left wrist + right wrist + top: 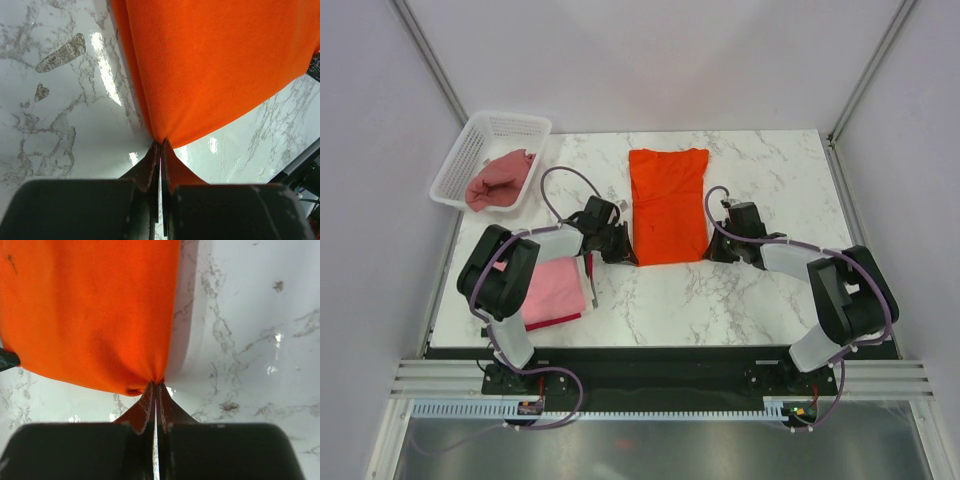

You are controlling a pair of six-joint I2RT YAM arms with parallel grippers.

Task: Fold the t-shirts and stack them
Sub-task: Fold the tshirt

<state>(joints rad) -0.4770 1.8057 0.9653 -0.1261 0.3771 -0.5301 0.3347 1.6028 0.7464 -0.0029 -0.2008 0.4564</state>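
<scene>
A bright orange t-shirt (667, 203) lies folded into a long strip in the middle of the marble table. My left gripper (623, 247) is shut on its near left corner, seen in the left wrist view (160, 142). My right gripper (713, 245) is shut on its near right corner, seen in the right wrist view (156, 382). The orange cloth (215, 65) hangs slightly lifted from both pinches (90, 315). A folded light pink t-shirt (552, 289) lies at the near left on a red one (570, 320). A dusty rose t-shirt (500, 180) sits crumpled in the basket.
A white mesh basket (470, 150) stands at the far left corner of the table (760, 300). My left arm (505, 270) partly covers the pink stack. Frame posts rise at both far corners.
</scene>
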